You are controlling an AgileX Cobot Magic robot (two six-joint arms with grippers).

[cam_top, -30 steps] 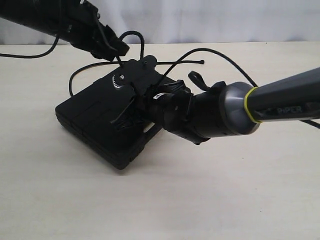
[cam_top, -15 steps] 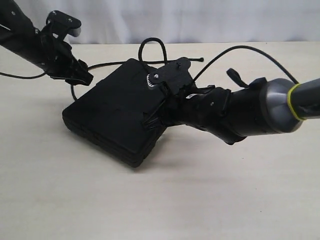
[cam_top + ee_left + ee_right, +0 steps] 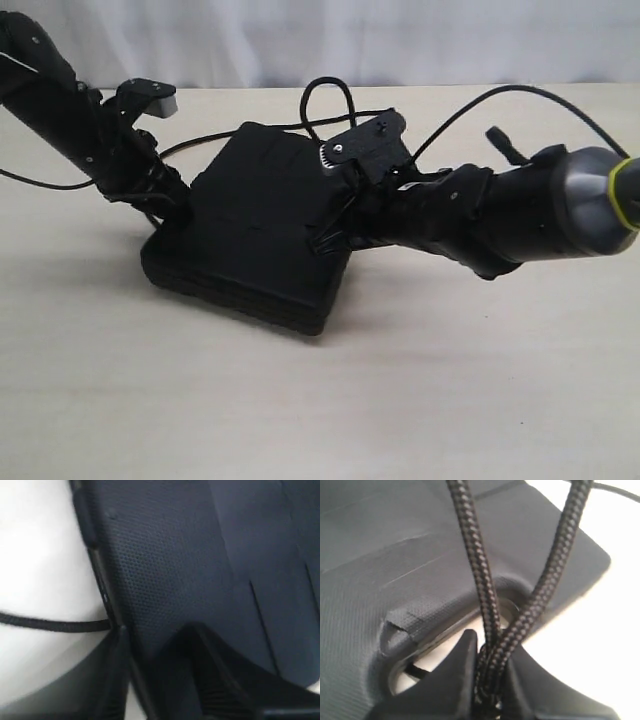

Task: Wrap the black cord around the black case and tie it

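Note:
The black case (image 3: 250, 215) lies flat mid-table. My right gripper (image 3: 333, 235) is at its right edge, over the handle cut-out (image 3: 507, 605), and is shut on two strands of the black cord (image 3: 470, 555) that rise from its fingertips (image 3: 490, 665). The cord (image 3: 325, 92) loops up behind the case and runs left along its far edge. My left gripper (image 3: 168, 205) is low at the case's left corner. In the left wrist view its fingers (image 3: 112, 680) stand a little apart astride the case's edge (image 3: 97, 575). A cord strand (image 3: 50, 625) reaches one fingertip. What they hold is blurred.
The cream table (image 3: 450, 400) stretches in front of and to the right of the case. A smooth robot cable (image 3: 520, 100) arcs over the right arm. A white backdrop (image 3: 400, 40) closes the far side.
The case has turned and shifted right. My left gripper came down from above the case's far edge to the case's left corner. My right gripper moved right, still holding the cord.

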